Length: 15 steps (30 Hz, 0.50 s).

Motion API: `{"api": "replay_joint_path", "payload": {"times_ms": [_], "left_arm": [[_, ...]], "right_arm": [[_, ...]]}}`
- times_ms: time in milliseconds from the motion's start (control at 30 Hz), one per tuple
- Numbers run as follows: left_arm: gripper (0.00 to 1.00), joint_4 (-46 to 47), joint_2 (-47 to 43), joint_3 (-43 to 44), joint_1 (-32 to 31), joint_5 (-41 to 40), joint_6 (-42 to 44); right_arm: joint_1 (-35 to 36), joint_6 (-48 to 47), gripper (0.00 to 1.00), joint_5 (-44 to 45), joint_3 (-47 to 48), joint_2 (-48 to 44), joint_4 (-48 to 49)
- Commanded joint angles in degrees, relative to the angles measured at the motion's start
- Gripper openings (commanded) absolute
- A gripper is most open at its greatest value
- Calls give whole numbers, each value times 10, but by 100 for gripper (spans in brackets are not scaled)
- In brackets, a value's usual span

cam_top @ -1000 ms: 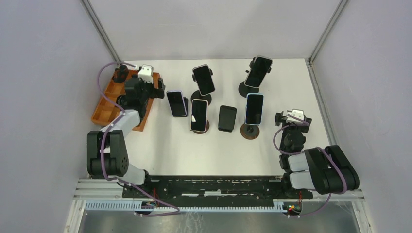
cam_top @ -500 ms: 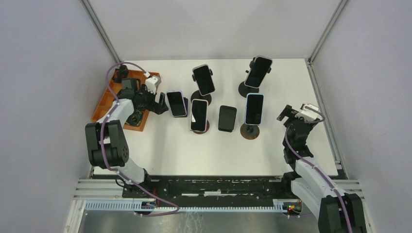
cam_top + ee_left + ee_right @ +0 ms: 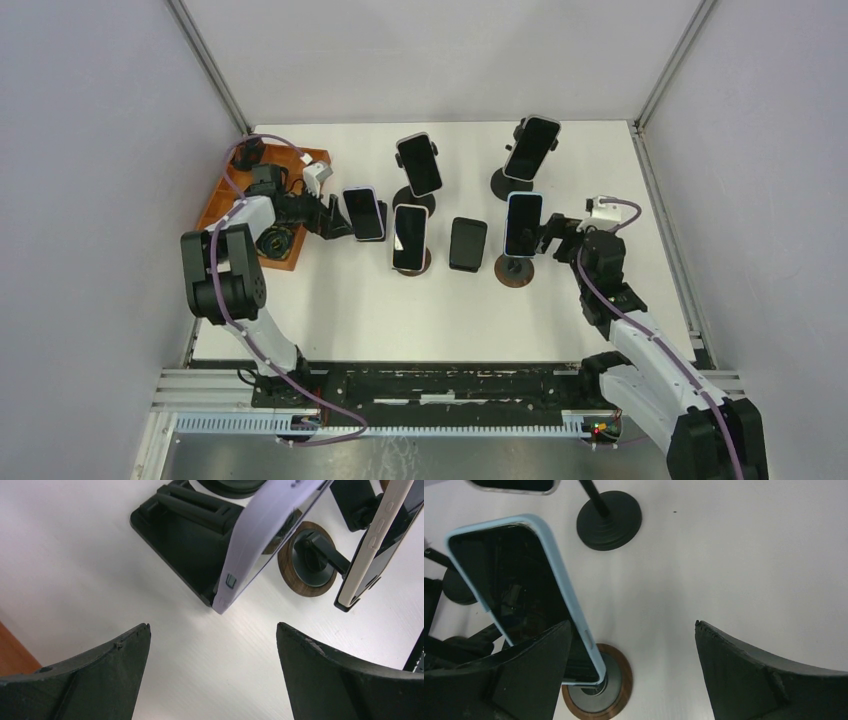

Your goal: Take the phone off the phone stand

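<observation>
Left gripper (image 3: 212, 630): gapes to full width, grips nothing, touches nothing. Faces the lavender phone (image 3: 260, 540) from the side of the orange tray (image 3: 225, 200), close by. In the wrist view, frames that phone's lower corner ahead of the 2 fingers (image 3: 100, 675), between their tips and clear of both.

Lavender phone: leans back on a black folding stand (image 3: 185, 540), bottom edge down at the stand's front lip, on the white table (image 3: 600, 160).

Right gripper (image 3: 631, 625): likewise spreads as wide as it goes, with nothing held. From above, sits just beside the blue phone (image 3: 524, 224), at its right edge. In the wrist view, shows 1 finger (image 3: 524, 680) overlapping the phone's lower end, the other well off over bare table; cannot tell whether finger and case touch.

Blue phone: stands tilted, screen up, on a phone stand (image 3: 596, 697) with a round wood-rimmed base.

Between the 2 phones: 2 more phones, each on its own stand.
</observation>
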Motion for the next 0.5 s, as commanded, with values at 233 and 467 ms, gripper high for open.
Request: {"api": "replay_joint_path", "payload": {"times_ms": [233, 467], "left_arm": [[100, 94, 82, 62, -27, 42, -70], [85, 70, 118, 94, -43, 60, -47]], "right_arm": [[53, -28, 98, -28, 92, -7, -40], [55, -37, 98, -63, 120, -11, -62]]}}
